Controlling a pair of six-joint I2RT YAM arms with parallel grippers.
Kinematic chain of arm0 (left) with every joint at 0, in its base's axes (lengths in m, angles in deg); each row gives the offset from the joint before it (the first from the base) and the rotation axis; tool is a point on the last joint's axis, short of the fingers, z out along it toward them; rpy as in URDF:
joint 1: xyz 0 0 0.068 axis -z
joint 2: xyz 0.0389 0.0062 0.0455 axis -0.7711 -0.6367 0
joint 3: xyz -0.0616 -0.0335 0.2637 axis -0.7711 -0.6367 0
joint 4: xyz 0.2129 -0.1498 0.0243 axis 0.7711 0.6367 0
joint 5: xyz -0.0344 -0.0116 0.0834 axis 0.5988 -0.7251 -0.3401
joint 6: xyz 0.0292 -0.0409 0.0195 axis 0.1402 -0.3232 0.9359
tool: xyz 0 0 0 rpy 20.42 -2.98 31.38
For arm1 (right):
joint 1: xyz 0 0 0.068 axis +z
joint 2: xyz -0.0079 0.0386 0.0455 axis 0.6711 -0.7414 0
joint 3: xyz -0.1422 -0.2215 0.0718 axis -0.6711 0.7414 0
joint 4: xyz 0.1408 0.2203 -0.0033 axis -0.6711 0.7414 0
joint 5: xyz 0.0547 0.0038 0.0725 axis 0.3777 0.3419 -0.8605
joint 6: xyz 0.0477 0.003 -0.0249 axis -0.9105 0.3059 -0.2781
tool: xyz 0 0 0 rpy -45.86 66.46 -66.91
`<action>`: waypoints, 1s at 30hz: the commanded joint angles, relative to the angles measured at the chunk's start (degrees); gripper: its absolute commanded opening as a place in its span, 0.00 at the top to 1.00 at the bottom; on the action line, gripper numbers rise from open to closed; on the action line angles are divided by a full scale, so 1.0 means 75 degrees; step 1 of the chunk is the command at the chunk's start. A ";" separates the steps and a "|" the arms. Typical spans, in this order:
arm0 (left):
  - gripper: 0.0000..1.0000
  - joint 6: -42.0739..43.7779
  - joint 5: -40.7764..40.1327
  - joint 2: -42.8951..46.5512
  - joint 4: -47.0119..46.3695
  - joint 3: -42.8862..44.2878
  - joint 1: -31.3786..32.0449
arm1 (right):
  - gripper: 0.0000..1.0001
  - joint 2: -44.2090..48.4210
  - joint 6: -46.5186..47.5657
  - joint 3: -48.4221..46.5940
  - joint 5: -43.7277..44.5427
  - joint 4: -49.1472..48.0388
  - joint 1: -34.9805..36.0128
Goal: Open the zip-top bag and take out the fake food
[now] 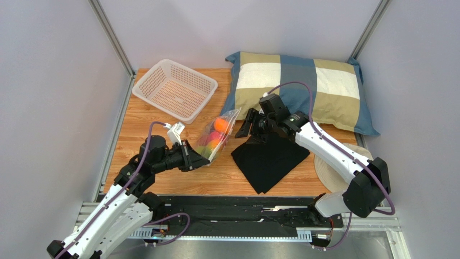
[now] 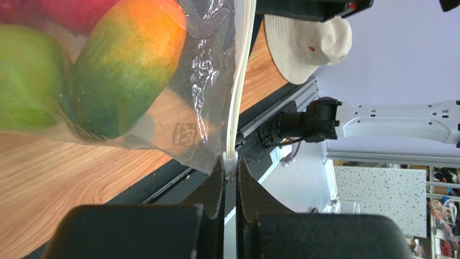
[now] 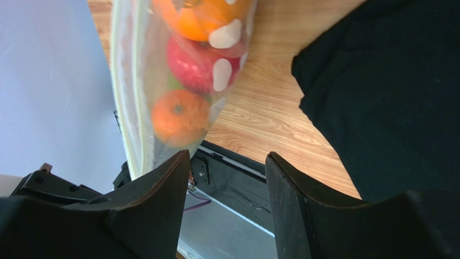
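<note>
- The zip-top bag (image 1: 218, 135) sits on the wooden table (image 1: 156, 127), between the white lattice basket (image 1: 175, 89) and the black cloth (image 1: 270, 156). It runs slantwise from the left gripper (image 1: 201, 159) up toward the right gripper (image 1: 243, 129).
- The fake food (image 1: 215, 136) is all inside the bag. We count orange, red and green pieces from above.
- Left claw, seen from its wrist: the left gripper (image 2: 230, 164) has its jaws nearly together, pinching the end of the bag's white zip strip (image 2: 240, 81) — only a sliver of gap on either side of it.
- In the same view an orange-green fruit (image 2: 127, 65) and a green fruit (image 2: 27, 81) press against the clear plastic (image 2: 208, 70) above the table. A beige hat (image 2: 308, 43) lies beyond.
- Right claw, seen from its wrist: the right gripper (image 3: 227, 167) has its jaws wide apart with nothing between them.
- The bag (image 3: 132, 81) stands just ahead of its left finger (image 3: 162, 199) — we cannot tell whether they touch.
- White dots show on the bag's face, over an orange fruit (image 3: 181, 116) and a red fruit (image 3: 194, 62).
- A checked pillow (image 1: 302, 89) lies at the far edge, behind the right arm.
</note>
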 commanded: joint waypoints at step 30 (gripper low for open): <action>1.00 0.0195 0.0262 0.0183 -0.0316 0.0173 0.0024 | 0.58 -0.0756 -0.1016 -0.0617 0.0000 -0.1116 0.0022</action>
